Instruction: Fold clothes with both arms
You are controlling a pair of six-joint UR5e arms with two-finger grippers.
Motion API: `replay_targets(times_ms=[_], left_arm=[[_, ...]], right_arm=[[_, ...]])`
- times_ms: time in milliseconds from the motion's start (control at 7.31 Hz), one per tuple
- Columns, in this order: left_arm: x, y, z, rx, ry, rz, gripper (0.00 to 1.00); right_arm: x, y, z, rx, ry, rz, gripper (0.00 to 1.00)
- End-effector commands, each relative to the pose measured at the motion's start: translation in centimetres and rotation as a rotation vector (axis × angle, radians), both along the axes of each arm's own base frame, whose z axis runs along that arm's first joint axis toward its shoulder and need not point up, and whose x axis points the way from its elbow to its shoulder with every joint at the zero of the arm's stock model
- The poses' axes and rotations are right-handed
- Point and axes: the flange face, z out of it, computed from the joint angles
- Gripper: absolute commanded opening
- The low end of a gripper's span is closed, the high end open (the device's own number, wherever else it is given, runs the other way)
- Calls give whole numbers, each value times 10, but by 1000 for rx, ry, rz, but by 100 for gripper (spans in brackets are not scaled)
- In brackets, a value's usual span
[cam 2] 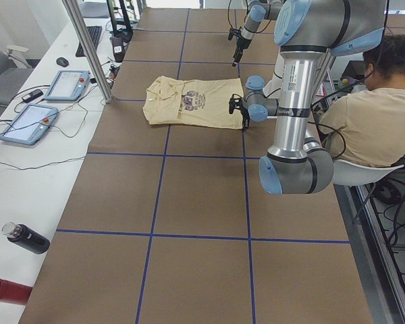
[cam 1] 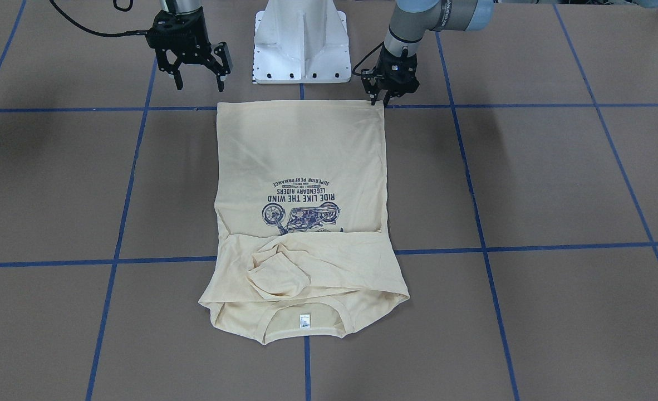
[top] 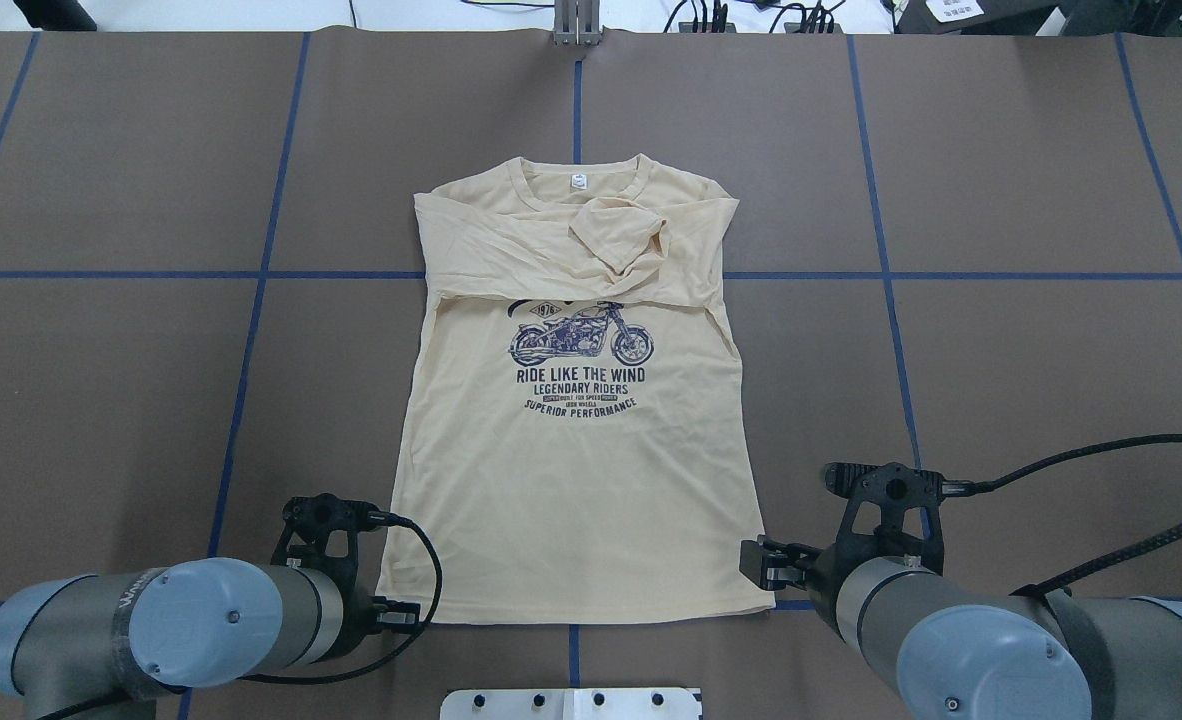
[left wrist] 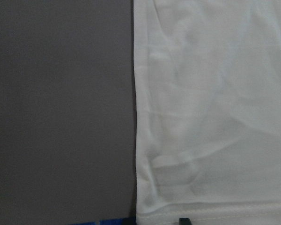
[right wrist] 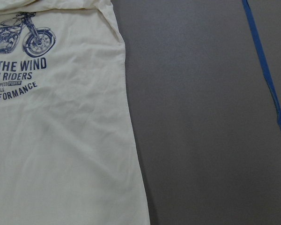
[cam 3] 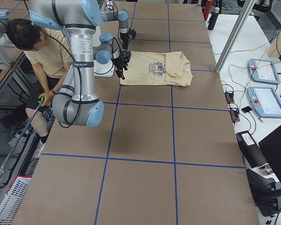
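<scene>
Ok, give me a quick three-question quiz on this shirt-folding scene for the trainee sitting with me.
1. True or false: the sleeves of the pale cream-yellow knit shirt lie folded across its chest.
2. Which black two-finger end effector has its fingers spread wide? A the left end effector; B the right end effector; C neither.
3. Which edge of the shirt lies nearest the white pedestal base?
Key: 1 true. 2 B; the left end effector is down at a hem corner, fingers close together. 3 the hem.
</scene>
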Motion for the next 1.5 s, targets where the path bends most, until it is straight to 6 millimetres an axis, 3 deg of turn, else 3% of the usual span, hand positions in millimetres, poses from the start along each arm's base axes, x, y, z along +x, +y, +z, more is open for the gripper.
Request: replay_targets(times_ms=[0,410,684,957,1367], left_arm=[[-1,-1,-4,-2,9,-6,0],[-5,-2,-11,-1,24,-10,0],[-5,-2,-11,-2,24,-11,0],[-5,-2,-11,-3,24,-11,0],[-5,-1,-12,-4,27,-11,0]], right_arm=[[-5,0,6,-2,12,-3,99],[-47,10,27,9,52,20,98],[-68,37,37,9,19,51,71],[-79,46,45,10,-14,38,59],[-87,52,53,13,2,29,51]])
